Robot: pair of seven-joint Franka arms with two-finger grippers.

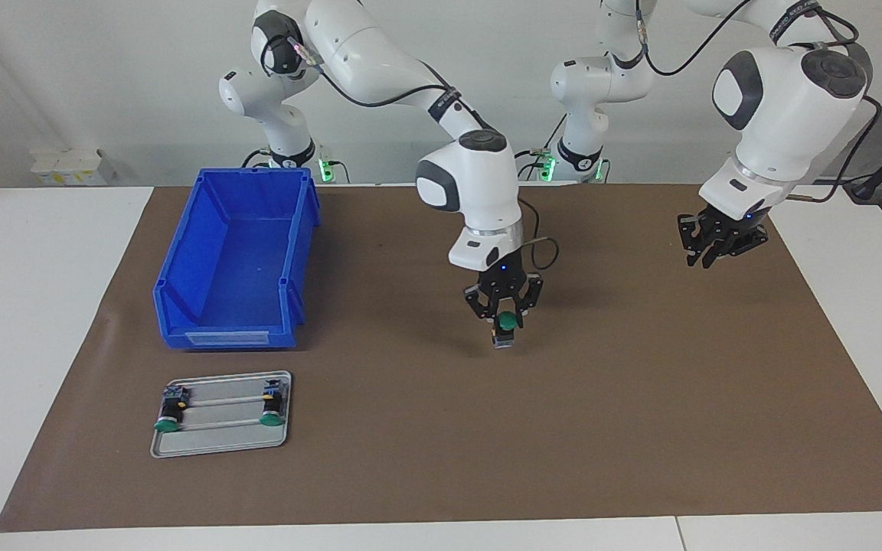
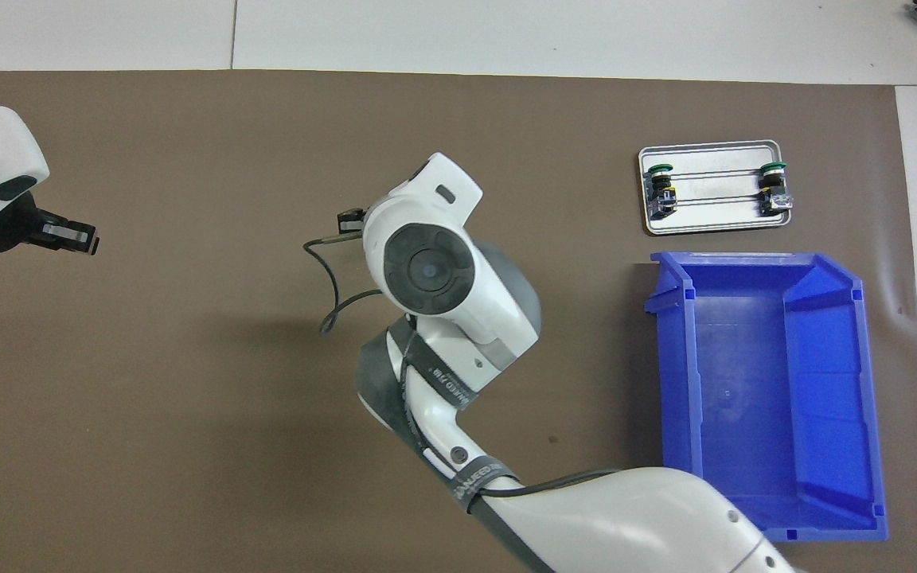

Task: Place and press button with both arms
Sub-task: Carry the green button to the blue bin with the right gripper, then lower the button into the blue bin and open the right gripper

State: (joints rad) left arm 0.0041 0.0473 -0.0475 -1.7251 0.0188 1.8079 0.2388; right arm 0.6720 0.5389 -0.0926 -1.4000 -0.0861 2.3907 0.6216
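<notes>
While the right gripper (image 1: 504,315) held the small green-capped push button (image 1: 506,324) between its fingertips above the middle of the brown paper mat (image 1: 441,428), the left gripper (image 1: 717,243) waited over the mat's end, partly open.

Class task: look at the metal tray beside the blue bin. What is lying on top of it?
On the metal tray lie two green-capped buttons, one at each end, on their sides across two thin rails. Whatever lies beneath the buttons' bodies is covered.
</notes>
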